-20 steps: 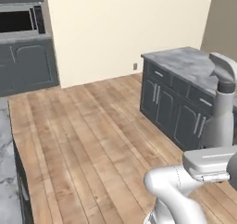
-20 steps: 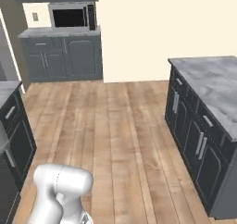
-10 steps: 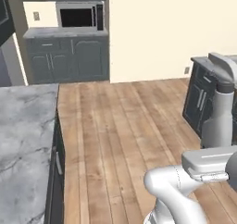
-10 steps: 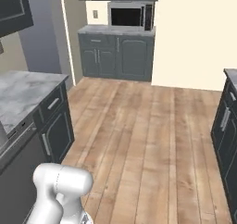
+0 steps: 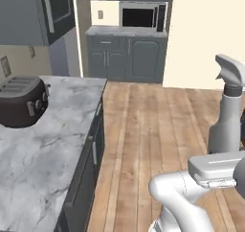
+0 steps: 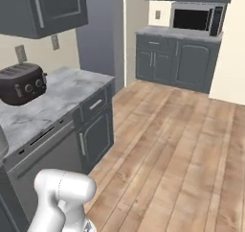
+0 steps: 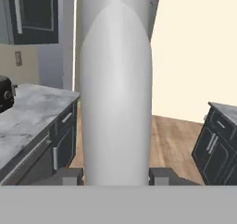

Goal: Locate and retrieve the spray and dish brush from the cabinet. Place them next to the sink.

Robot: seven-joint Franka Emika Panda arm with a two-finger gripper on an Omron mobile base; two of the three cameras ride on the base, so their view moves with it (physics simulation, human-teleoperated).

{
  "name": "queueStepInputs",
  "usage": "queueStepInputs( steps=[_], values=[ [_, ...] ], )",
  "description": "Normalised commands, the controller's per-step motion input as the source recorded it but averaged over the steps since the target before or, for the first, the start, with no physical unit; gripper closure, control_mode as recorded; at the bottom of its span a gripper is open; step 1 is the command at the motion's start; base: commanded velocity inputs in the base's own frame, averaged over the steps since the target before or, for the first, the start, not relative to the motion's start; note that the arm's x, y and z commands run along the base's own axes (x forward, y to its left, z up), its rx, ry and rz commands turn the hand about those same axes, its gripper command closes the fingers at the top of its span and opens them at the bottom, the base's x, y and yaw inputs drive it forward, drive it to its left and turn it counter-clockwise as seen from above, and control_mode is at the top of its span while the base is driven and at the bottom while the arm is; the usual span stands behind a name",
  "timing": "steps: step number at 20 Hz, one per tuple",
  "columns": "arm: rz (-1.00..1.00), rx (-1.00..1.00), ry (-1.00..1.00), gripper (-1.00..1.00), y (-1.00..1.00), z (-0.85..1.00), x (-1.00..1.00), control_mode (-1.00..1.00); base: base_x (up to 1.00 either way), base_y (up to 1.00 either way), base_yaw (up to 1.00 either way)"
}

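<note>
The spray (image 5: 226, 115), a pale grey bottle with a whitish trigger head, stands upright at the right of the left base view. In the hand view its body (image 7: 115, 89) rises between my two dark fingertips (image 7: 161, 176). My gripper (image 7: 115, 177) is shut on the spray's lower part. A dark grey wall cabinet (image 5: 28, 15) with a vertical bar handle hangs at the upper left, also seen as the cabinet (image 6: 45, 8) in the right base view. The dish brush and the sink are out of view.
A black toaster (image 5: 21, 101) sits on the grey-veined marble counter (image 5: 48, 154) at left, above dark cupboards (image 6: 95, 130). A microwave (image 5: 141, 16) stands in the far cupboard wall. Wooden floor (image 5: 153, 130) lies open ahead. Low dark cupboards (image 7: 217, 135) stand at right.
The whole picture has swung, so the camera turned with the base: the counter with the toaster and the wall cabinet came into view. The spray stays in my gripper.
</note>
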Motion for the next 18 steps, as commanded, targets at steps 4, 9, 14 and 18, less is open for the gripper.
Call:
queueStepInputs(
  steps=[4,9,14,18],
  values=[
    [0.0,0.0,0.0,1.0,0.0,0.0,0.0,1.0,0.22,0.01,0.5],
    [0.0,0.0,0.0,1.0,0.0,0.0,0.0,1.0,0.18,0.07,0.46],
    [0.0,0.0,0.0,1.0,0.0,0.0,0.0,1.0,0.08,0.1,0.5],
    [0.0,0.0,0.0,1.0,0.0,0.0,0.0,1.0,0.03,0.07,0.5]
  ],
)
